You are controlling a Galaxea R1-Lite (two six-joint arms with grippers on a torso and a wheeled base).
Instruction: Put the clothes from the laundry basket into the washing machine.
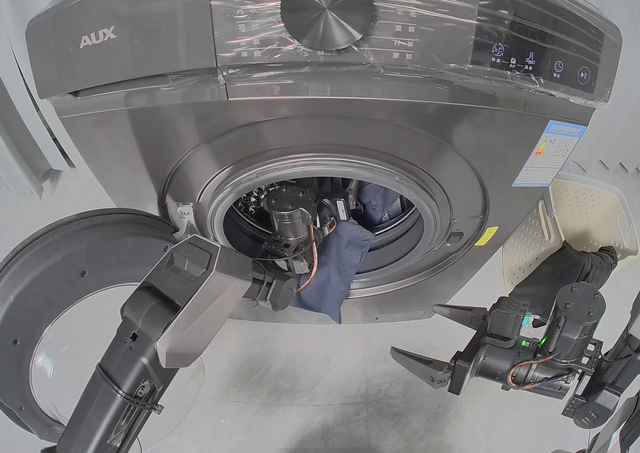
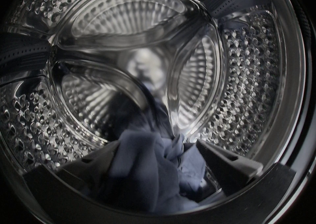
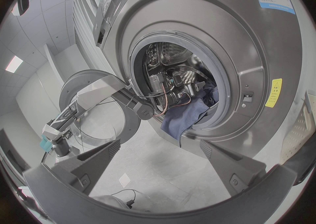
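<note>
bright, even light from a ceiling panel (image 3: 13, 64) fills the room and streaks glare across the plastic film (image 1: 320, 68) on top of the washing machine (image 1: 133, 134), while the drum (image 2: 138, 53) is dim with glinting highlights and black corners, and both wrist views bow strongly toward their edges.

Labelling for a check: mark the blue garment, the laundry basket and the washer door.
blue garment (image 1: 337, 271), head view, its hanging part.
laundry basket (image 1: 590, 208), head view, its perforated wall.
washer door (image 1: 63, 244), head view, its grey rim.
</note>
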